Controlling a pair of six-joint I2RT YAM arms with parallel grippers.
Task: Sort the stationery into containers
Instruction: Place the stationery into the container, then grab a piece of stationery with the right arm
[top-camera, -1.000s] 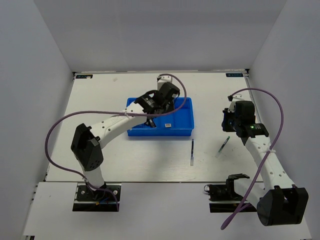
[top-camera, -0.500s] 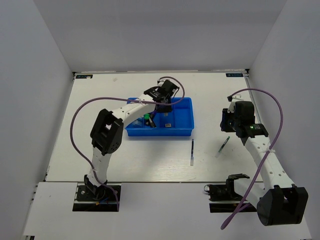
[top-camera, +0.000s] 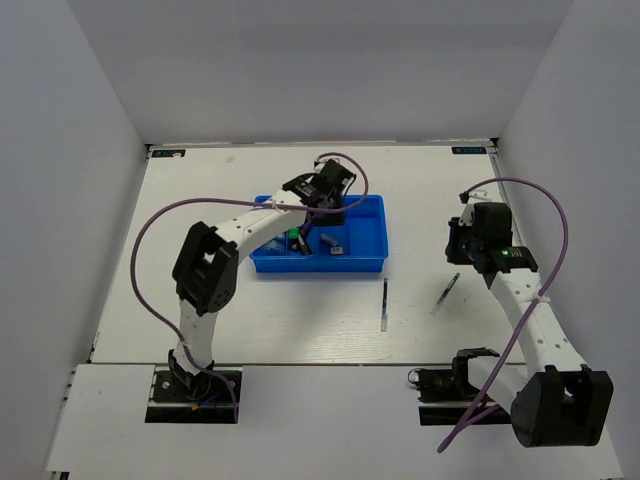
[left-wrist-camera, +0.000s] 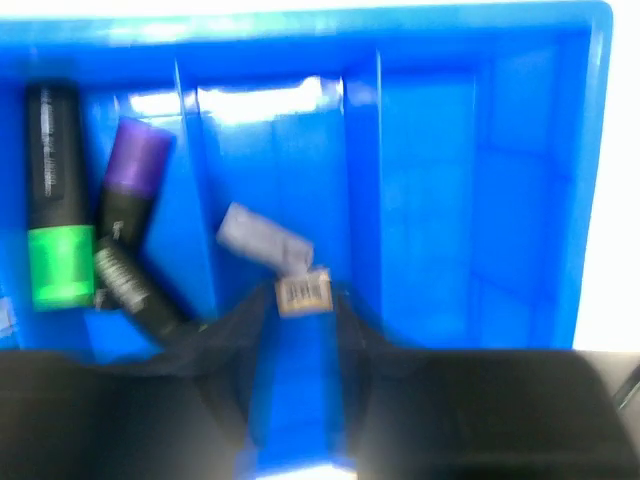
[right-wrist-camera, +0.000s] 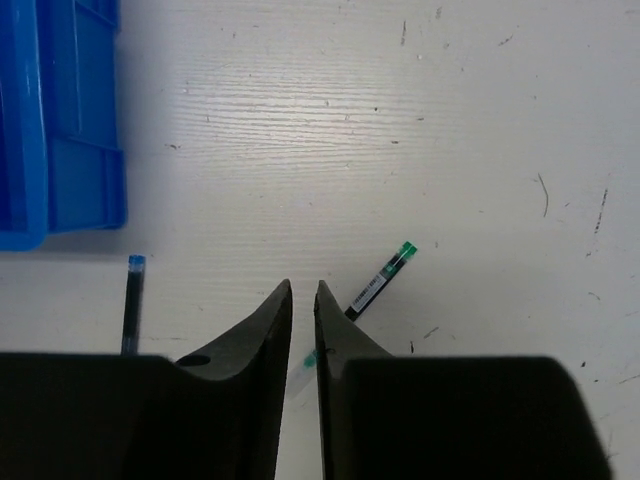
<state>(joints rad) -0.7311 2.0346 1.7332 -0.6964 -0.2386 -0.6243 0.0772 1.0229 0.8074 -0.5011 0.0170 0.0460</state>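
We take the blue tray (top-camera: 376, 214) as landmark. It sits on the table (top-camera: 200, 300) toward the far middle. The left hand (left-wrist-camera: 300, 340) hangs over the tray's far rim, pointing down into it, fingers only slightly apart and gripping nothing; the wrist view is blurred, but we see blue tray floor between the two fingers. In the tray's left end compartment lie a green-capped highlighter (left-wrist-camera: 55, 230), a purple-capped highlighter (left-wrist-camera: 130, 190) and a third black highlighter (left-wrist-camera: 135, 290) whose cap we cannot see, the last two crossing each other. In the next compartment to the right lie a small grey piece (left-wrist-camera: 262, 235) and, just beside it, a beige eraser (left-wrist-camera: 303, 293) with a barcode label; the eraser shows between the fingertips in the wrist view but rests on the tray floor. The other compartments in the wrist view hold nothing we can make out. The right hand (right-wrist-camera: 301, 290) is well to the right of the tray over bare table, fingers pressed almost together with only a slit, nothing between them. A thin dark pen (top-camera: 385, 300) lies on the table just off the tray's near right corner. A green-tipped pen (right-wrist-camera: 378, 275) lies farther right of the tray, tilted, just beside the right hand's fingertips.
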